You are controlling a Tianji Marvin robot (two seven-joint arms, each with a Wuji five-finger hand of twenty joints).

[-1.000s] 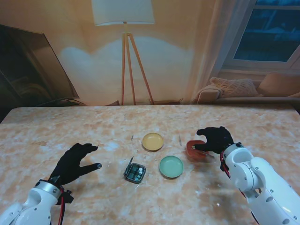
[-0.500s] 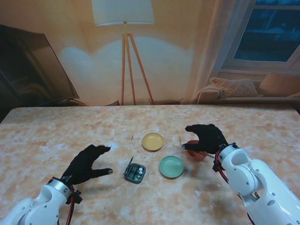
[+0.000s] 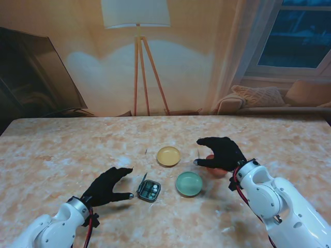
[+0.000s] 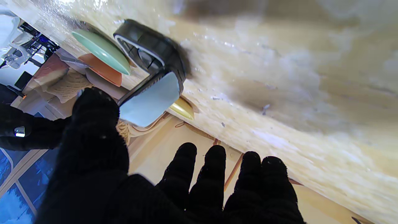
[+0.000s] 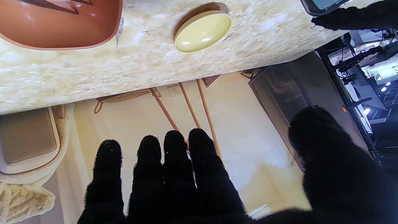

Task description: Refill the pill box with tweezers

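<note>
The dark pill box (image 3: pixel 150 191) sits with its lid (image 3: pixel 143 182) standing open, between my hands; it also shows in the left wrist view as the pill box (image 4: pixel 149 46) with a pale lid (image 4: pixel 149 102). My left hand (image 3: pixel 108 187) is open just left of the box, its thumb tip close to the box. My right hand (image 3: pixel 217 152) is open, spread over the red dish (image 3: pixel 217 170). A dark pointed thing that looks like tweezers (image 5: pixel 56 4) lies in the red dish (image 5: pixel 59 28). Both hands (image 4: pixel 174 186) (image 5: pixel 192 183) hold nothing.
A yellow dish (image 3: pixel 168 155) lies beyond the pill box, a green dish (image 3: pixel 189 183) right of it. A thin pale sliver (image 3: pixel 198 153) lies on the marble table (image 3: pixel 67 150) between the yellow and red dishes. What the dishes hold is too small to make out.
My left hand has slid right, up to the pill box. My right hand has moved left across the red dish.
</note>
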